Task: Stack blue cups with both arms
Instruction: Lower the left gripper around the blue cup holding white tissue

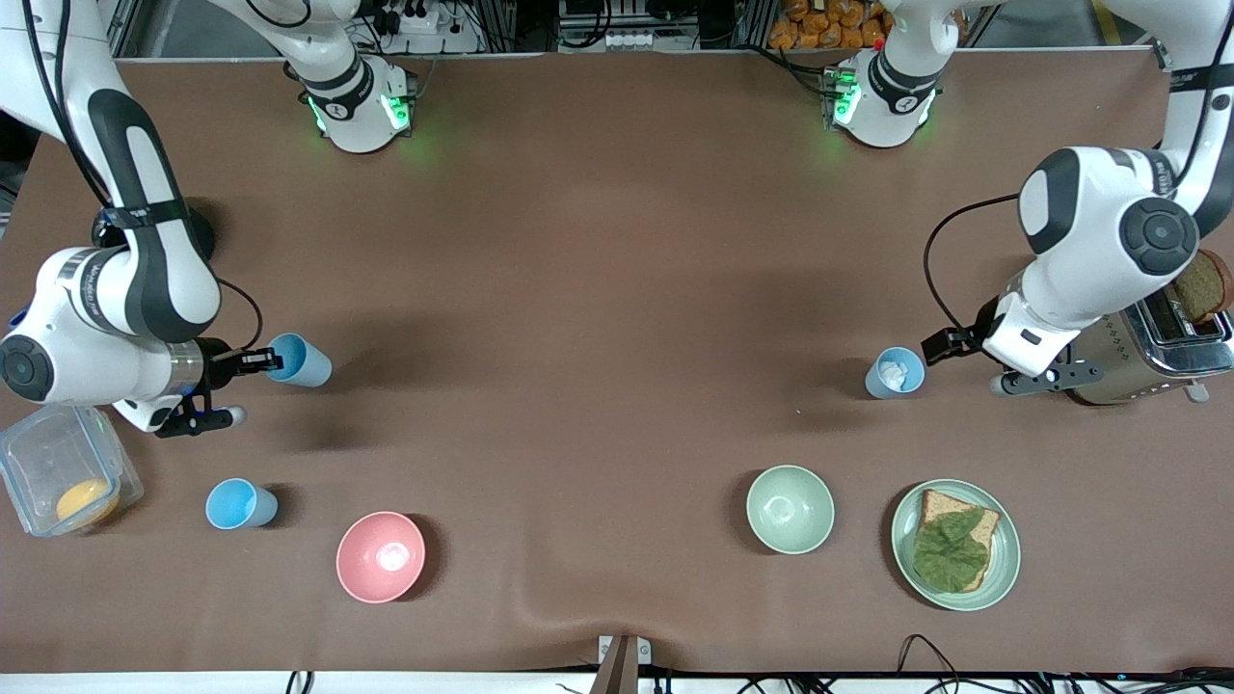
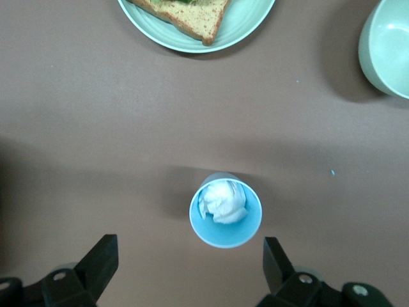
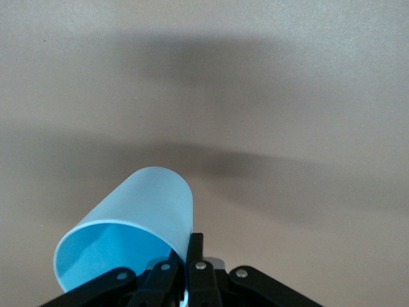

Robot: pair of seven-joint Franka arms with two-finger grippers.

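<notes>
My right gripper (image 1: pixel 271 361) is shut on the rim of a light-blue cup (image 1: pixel 301 360), one finger inside and one outside. That cup (image 3: pixel 137 224) hangs tilted over the table at the right arm's end. A second blue cup (image 1: pixel 239 504) stands upright nearer the front camera, beside the pink bowl (image 1: pixel 380 556). A third blue cup (image 1: pixel 895 373) stands at the left arm's end with a crumpled white wad inside (image 2: pixel 223 201). My left gripper (image 2: pixel 190 245) is open and hovers well above this cup, which lies just ahead of the fingertips, untouched.
A pale green bowl (image 1: pixel 790 509) and a green plate (image 1: pixel 1003 569) with bread and a leaf lie nearer the front camera than the third cup. A toaster (image 1: pixel 1152 352) stands under the left arm. A clear container (image 1: pixel 60 469) holding something orange sits by the right arm.
</notes>
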